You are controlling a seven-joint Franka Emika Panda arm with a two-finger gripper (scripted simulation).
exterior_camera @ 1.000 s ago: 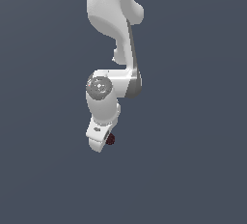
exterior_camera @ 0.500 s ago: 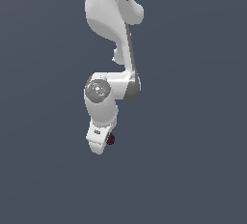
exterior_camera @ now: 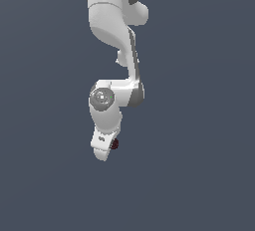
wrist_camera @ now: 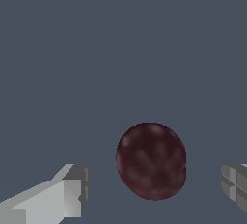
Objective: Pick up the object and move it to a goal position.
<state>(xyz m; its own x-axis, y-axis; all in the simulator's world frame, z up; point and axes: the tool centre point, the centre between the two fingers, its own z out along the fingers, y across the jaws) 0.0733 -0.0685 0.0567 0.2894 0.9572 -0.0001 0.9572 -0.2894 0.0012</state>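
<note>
the step in hand looks like the reach and line-up before the grasp. in the wrist view the dark maroon ball (wrist_camera: 151, 161) sits in the lower middle of the frame, between the two grey fingertips (wrist_camera: 72, 191), one at the lower left corner and one at the lower right edge. there is a clear gap of grey surface on each side of the ball, so the fingers stand apart and nothing is clamped yet. the ball lies nearer the middle than either pad, a little closer to the left-hand one in the frame.

in the exterior view the white arm (exterior_camera: 112, 36) hangs down from the top centre of the frame and folds at its wrist, and the hand (exterior_camera: 103, 151) ends just below the frame's middle. the ball (exterior_camera: 115, 144) shows only as a small dark red spot at the hand's edge on the exterior view's right, touching it in outline.

the next move probably calls for the fingers to come together on the ball, evenly, since a round thing may roll away if one pad meets it first. after that a lift and carry would follow. no goal marker shows in either view.

counted: one arm, one hand, two fingertips, one ball.
</note>
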